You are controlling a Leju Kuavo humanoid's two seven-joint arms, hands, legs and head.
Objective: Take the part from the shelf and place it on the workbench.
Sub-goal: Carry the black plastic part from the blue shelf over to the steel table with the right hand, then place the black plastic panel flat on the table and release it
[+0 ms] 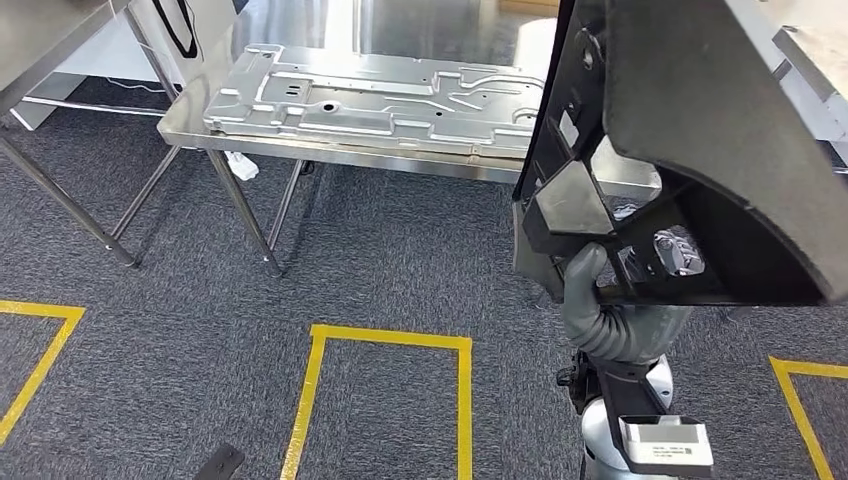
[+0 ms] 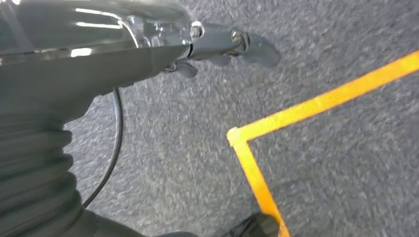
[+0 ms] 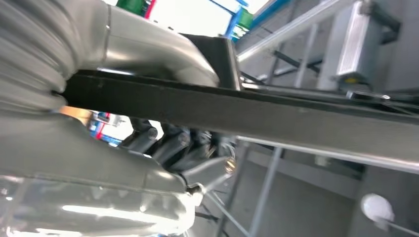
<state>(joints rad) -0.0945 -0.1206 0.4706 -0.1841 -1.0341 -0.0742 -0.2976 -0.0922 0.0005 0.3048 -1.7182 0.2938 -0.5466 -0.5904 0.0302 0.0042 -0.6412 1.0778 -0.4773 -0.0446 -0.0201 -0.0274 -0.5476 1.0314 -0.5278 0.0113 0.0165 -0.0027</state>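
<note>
The part (image 1: pixel 700 150) is a large black moulded panel with ribs and pockets, filling the right side of the head view. My right hand (image 1: pixel 592 285) grips it at its lower edge and holds it up in the air. In the right wrist view the part's dark edge (image 3: pixel 276 116) runs between the thumb and the darker fingers (image 3: pixel 173 143). The workbench (image 1: pixel 330 152), a steel table, stands ahead and to the left of the part. My left hand (image 2: pixel 222 44) hangs over the carpet, fingers loosely extended, holding nothing.
A pressed sheet-metal panel (image 1: pixel 380 95) covers most of the workbench top. Another steel table (image 1: pixel 40 40) stands at the far left. Yellow tape squares (image 1: pixel 390 340) mark the grey carpet. A light shelf frame (image 1: pixel 812 62) stands at the upper right behind the part.
</note>
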